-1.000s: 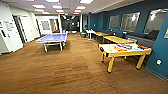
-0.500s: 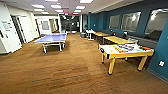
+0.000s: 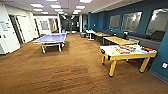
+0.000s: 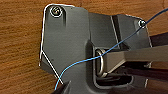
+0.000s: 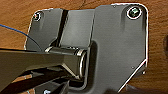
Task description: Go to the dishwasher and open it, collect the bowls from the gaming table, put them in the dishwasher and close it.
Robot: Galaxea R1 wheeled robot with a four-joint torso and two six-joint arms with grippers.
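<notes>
Yellow-rimmed gaming desk [image 3: 126, 53] stands ahead on my right with colourful things on top; my claws' state I cannot tell.

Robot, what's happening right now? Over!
Grippers: cannot tell. Gaming table ahead right, colourful things on top. Blue ping-pong table off left. Brown floor between.

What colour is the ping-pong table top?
Blue, seen best in the head view: the ping-pong table.
</notes>
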